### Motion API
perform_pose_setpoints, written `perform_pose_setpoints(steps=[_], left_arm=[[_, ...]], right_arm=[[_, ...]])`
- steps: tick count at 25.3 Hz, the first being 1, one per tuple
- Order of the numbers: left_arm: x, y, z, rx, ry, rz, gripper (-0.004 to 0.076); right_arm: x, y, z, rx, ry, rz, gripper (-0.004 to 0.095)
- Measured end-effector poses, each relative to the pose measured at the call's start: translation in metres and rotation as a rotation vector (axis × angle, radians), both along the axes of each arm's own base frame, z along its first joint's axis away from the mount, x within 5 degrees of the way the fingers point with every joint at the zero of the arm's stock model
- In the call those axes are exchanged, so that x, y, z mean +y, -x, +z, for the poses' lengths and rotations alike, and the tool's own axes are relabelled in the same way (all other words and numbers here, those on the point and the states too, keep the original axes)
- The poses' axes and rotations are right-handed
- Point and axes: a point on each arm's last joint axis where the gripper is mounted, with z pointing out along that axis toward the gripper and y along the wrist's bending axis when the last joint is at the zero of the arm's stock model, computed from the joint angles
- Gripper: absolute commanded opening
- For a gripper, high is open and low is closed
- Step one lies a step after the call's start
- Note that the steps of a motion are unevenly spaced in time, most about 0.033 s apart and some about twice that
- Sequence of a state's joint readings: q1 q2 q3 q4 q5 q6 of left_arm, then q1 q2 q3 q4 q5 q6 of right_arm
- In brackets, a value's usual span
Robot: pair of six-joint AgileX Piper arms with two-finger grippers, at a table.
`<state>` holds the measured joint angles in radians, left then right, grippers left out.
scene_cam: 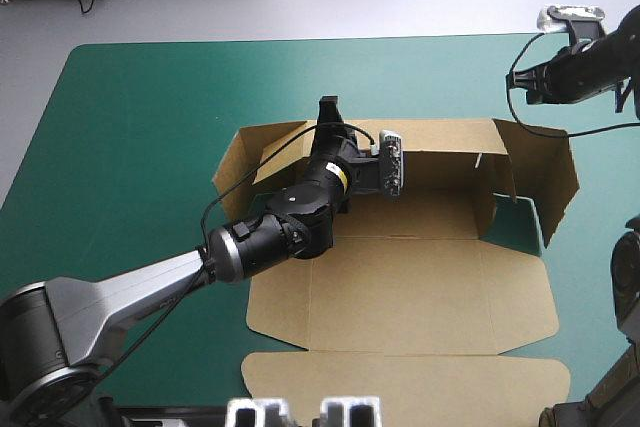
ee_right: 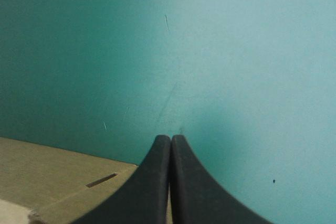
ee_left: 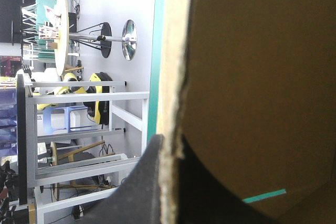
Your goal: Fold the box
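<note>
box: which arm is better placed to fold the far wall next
Left. The left pincer grips the box at its far wall; the right pincer is shut over bare teal-green cover, off the box.

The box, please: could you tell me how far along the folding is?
Done: the box has its far wall up, and the right wall looks raised. In hand: the left gripper is shut on the board at the far wall, left of its middle, while the left wall leans outward. Left: the near panels lie flat, untucked. The right gripper is shut, over the cover beside the box.
</note>
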<state>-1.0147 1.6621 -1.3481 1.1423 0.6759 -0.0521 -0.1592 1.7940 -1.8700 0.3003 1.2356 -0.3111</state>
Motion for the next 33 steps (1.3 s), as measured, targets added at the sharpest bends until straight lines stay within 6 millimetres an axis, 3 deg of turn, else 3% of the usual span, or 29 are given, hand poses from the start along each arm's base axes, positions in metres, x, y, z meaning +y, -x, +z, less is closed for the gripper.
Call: perform_pose_setpoints(steps=[8, 14, 20, 26, 29, 33], left_arm=[[-0.001, -0.001, -0.002, 0.004, 0.003, 0.006, -0.0010], [-0.001, -0.001, -0.004, 0.008, 0.003, 0.011, -0.0010], [-0.002, -0.002, -0.006, 0.010, -0.001, 0.015, -0.0010], [-0.006, -0.005, -0.013, 0.020, -0.017, 0.021, -0.0010], [-0.009, -0.007, -0.017, 0.027, -0.027, 0.029, -0.0010], [-0.010, -0.008, -0.019, 0.030, -0.030, 0.030, -0.0010]], right_arm=[[0.001, 0.001, -0.015, 0.052, -0.020, 0.010, -0.0020], [0.002, 0.021, -0.026, 0.095, -0.074, 0.035, -0.0020], [-0.014, 0.047, -0.024, 0.072, -0.142, 0.021, -0.0020], [-0.009, 0.073, -0.058, 0.098, -0.257, 0.111, -0.0019], [-0.005, 0.080, -0.077, 0.018, -0.260, 0.141, -0.0019], [0.002, 0.096, -0.081, -0.090, -0.249, 0.164, -0.0018]])
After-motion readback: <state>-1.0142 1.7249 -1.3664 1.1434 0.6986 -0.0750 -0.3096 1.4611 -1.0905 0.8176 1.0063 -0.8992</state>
